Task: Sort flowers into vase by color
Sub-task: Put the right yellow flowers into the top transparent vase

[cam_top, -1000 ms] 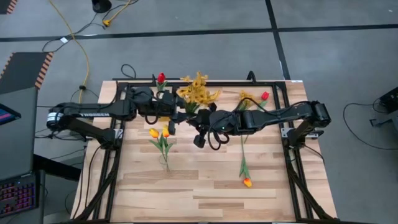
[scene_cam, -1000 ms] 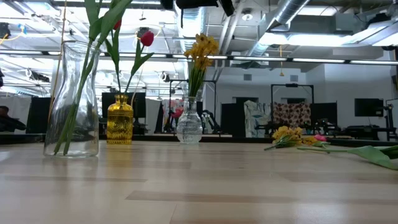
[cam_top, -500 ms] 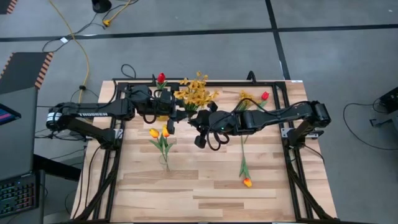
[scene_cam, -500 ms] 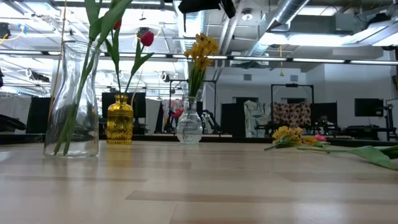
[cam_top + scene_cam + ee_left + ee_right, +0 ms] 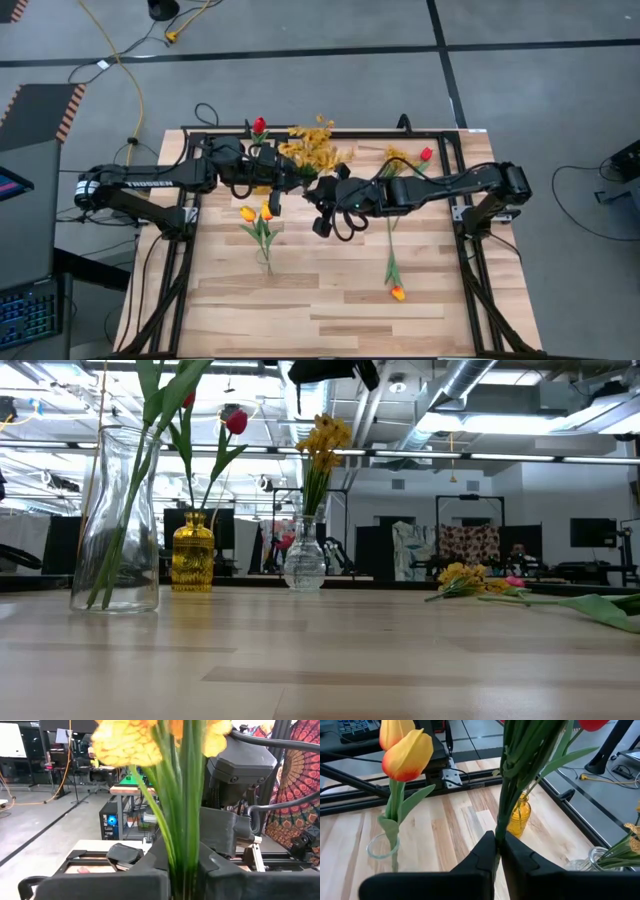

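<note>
Mustard-yellow blossoms crown the spray (image 5: 150, 740) that the left claw (image 5: 184, 875) pinches by its bundle of green stems, its two dark fingers pressed tight on either side of them. Seen from above, that left claw (image 5: 292, 178) sits near the back of the wooden table (image 5: 330, 310), with the yellow spray (image 5: 318, 150) fanning out just behind it. The right claw (image 5: 312, 188) is right beside it, almost touching, and in its own wrist view the right claw (image 5: 497, 851) has its fingers close together around the same cluster of green stems (image 5: 520, 775); whether it truly grips them or has begun to slacken, I cannot tell. Just beyond the right claw stands an amber glass vase (image 5: 519, 816) holding a red tulip (image 5: 259, 126), and off to its side a clear glass vase (image 5: 382, 851) holds two yellow-orange tulips (image 5: 405, 750). From table height, the clear tall vase (image 5: 115, 525) is nearest, the amber vase (image 5: 194, 555) stands farther back with the red tulip (image 5: 236, 422), and a small round clear vase (image 5: 304, 565) holds yellow blossoms (image 5: 322, 438) directly under the arms. Well apart from both claws, toward the right arm's side, loose flowers lie on the table: a small yellow spray with a red bloom (image 5: 410, 157) near the back edge, and a long-stemmed orange tulip (image 5: 396, 291) lying flat farther forward.
</note>
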Robot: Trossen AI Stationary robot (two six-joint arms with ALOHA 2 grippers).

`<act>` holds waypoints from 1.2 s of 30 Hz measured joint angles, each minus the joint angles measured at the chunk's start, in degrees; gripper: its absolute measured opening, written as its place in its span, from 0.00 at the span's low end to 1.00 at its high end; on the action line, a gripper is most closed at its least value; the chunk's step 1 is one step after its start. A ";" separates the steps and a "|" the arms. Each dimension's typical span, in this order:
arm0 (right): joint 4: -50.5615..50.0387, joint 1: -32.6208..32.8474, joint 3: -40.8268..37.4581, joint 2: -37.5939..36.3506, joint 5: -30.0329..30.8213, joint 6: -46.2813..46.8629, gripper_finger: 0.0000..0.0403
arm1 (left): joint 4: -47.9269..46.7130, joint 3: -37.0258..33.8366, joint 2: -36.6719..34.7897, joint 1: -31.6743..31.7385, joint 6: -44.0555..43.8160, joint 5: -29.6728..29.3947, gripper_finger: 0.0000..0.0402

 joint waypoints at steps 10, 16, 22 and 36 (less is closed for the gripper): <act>0.16 0.00 0.00 0.00 0.02 -1.95 0.15 | 0.00 0.02 0.00 0.63 0.59 0.00 0.02; 0.33 -0.01 0.00 0.00 0.04 -2.01 0.24 | -0.04 0.02 0.00 1.99 0.16 0.03 0.02; 0.39 -0.07 0.00 0.00 0.31 -2.06 0.42 | -0.06 0.02 0.00 3.30 0.90 0.53 0.02; -5.90 -0.14 0.00 -5.85 0.51 -10.69 0.52 | 1.97 0.02 -0.30 10.38 3.72 4.81 0.02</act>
